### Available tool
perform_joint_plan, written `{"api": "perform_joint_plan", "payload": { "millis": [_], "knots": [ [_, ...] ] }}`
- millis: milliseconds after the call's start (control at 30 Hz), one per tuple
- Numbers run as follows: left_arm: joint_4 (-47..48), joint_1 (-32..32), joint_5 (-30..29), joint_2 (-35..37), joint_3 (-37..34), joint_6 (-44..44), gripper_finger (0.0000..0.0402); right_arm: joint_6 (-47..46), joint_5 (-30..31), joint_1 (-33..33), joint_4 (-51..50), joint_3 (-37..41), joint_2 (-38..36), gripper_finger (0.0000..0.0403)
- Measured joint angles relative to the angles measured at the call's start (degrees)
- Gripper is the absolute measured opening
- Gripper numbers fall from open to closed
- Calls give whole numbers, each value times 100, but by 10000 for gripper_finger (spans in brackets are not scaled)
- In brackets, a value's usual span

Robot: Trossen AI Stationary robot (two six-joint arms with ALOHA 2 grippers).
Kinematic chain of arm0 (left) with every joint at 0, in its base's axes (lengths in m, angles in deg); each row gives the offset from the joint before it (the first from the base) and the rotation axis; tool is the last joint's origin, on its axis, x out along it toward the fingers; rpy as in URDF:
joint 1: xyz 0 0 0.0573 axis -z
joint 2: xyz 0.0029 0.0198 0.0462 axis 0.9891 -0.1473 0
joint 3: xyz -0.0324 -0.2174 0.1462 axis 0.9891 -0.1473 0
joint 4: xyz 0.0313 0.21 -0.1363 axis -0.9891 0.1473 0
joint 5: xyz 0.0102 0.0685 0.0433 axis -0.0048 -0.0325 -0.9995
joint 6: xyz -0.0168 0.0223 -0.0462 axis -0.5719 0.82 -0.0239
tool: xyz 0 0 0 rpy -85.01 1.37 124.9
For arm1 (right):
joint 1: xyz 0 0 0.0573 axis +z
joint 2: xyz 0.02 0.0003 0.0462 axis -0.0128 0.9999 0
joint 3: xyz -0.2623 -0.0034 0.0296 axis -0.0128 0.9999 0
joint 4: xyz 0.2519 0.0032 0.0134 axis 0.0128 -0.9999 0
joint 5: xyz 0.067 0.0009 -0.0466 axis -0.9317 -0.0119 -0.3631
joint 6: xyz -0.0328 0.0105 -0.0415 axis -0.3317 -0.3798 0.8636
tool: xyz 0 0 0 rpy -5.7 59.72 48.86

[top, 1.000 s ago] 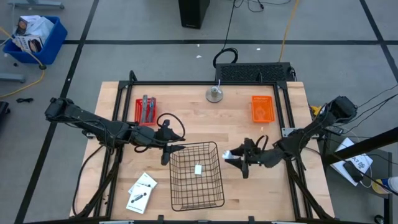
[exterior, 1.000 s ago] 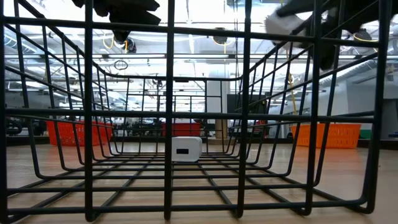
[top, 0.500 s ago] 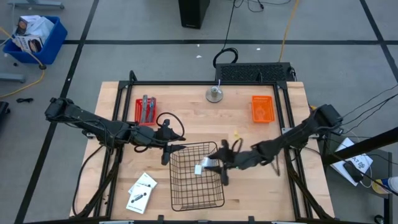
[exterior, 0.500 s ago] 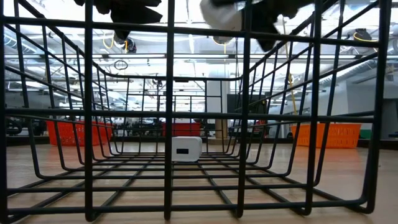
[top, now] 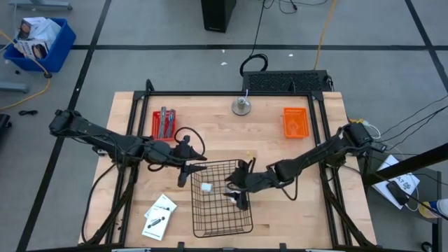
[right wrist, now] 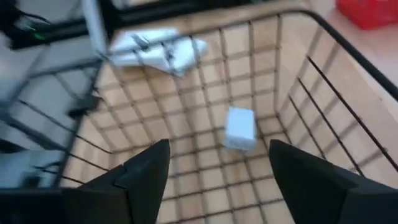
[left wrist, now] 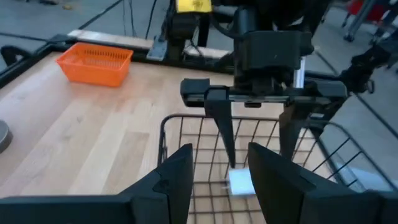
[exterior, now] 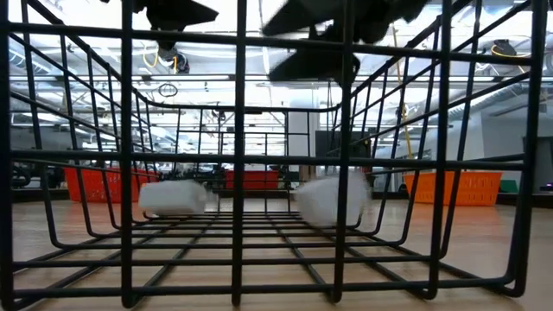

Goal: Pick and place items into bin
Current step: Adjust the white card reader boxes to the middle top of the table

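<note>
Even overhead light, soft faint shadows on the table [top: 280, 150]. Low view backlit: ceiling lamps [exterior: 285, 78] glare, basket wires [exterior: 238, 155] dark silhouettes, two white blocks [exterior: 333, 199] below the jaws smeared. Right wrist view motion-blurred throughout.

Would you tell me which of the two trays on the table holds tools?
The red tray, nearer the left arm, holds tools; the orange tray near the right arm looks bare.
</note>
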Motion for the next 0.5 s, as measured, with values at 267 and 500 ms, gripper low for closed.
{"api": "perform_joint_plan", "payload": {
  "millis": [267,500],
  "knots": [
    [7,94,87,63,2,3,159,-529,-1115,203,1214,0,-205,264],
    [399,424,1215,63,2,-693,159,-53,-639,435,1318,0,-201,263]
  ]
}}
